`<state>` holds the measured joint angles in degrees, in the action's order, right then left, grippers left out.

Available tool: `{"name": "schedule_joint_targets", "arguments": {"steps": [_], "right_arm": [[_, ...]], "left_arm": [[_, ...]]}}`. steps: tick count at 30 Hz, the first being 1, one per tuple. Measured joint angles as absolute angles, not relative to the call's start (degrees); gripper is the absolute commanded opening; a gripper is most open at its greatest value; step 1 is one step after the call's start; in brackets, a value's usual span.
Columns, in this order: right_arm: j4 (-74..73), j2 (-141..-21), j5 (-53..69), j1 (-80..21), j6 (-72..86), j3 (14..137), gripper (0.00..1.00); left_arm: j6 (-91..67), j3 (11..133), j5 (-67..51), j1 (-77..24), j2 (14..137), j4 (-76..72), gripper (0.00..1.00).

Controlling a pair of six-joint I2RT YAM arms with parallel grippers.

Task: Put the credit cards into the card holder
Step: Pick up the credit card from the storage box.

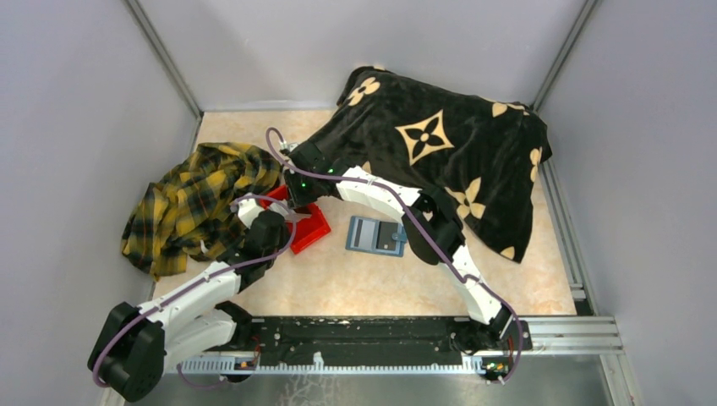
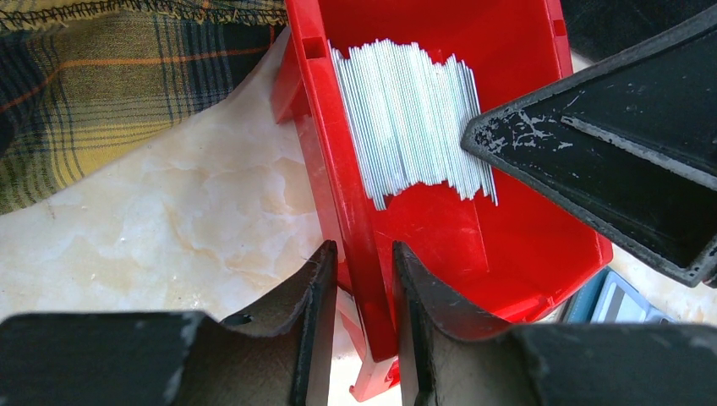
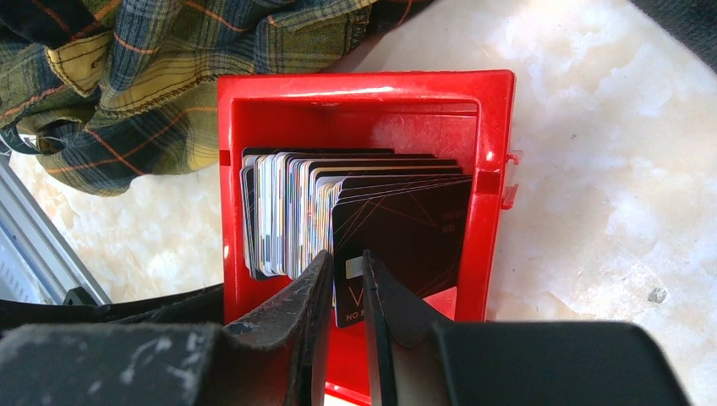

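Observation:
A red bin [image 1: 314, 230] sits on the marble table and holds a stack of credit cards [image 2: 406, 118] standing on edge. They show silvery-white edges in the left wrist view. In the right wrist view the credit cards [image 3: 283, 211] are fanned, with a black card [image 3: 406, 228] in front. My left gripper [image 2: 363, 249] is shut on the red bin's [image 2: 524, 51] side wall. My right gripper [image 3: 345, 258] hangs over the red bin [image 3: 363, 89], jaws a narrow slit apart, the black card's face showing through the gap. The card holder [image 1: 376, 235] lies open to the right of the bin.
A yellow plaid cloth [image 1: 199, 203] is heaped left of the bin, its edge close behind it [image 3: 169, 68]. A black blanket with tan flowers [image 1: 440, 152] covers the back right. A corner of the card holder [image 2: 613, 300] peeks past the bin. Grey walls enclose the table.

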<state>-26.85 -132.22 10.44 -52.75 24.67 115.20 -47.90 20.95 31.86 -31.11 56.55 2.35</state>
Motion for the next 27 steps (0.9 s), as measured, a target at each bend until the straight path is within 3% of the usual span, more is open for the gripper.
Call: {"name": "schedule_joint_targets", "arguments": {"steps": [15,27], "right_arm": [[-28.49,-130.61,11.25,-53.21,24.77,115.13,0.2],[-28.84,-128.57,11.18,-53.84,25.02,114.21,0.11]], "left_arm": [[-47.9,20.95,31.88,-31.0,57.12,1.56,0.35],[-47.9,20.95,31.86,-30.96,57.17,1.39,0.35]]}}
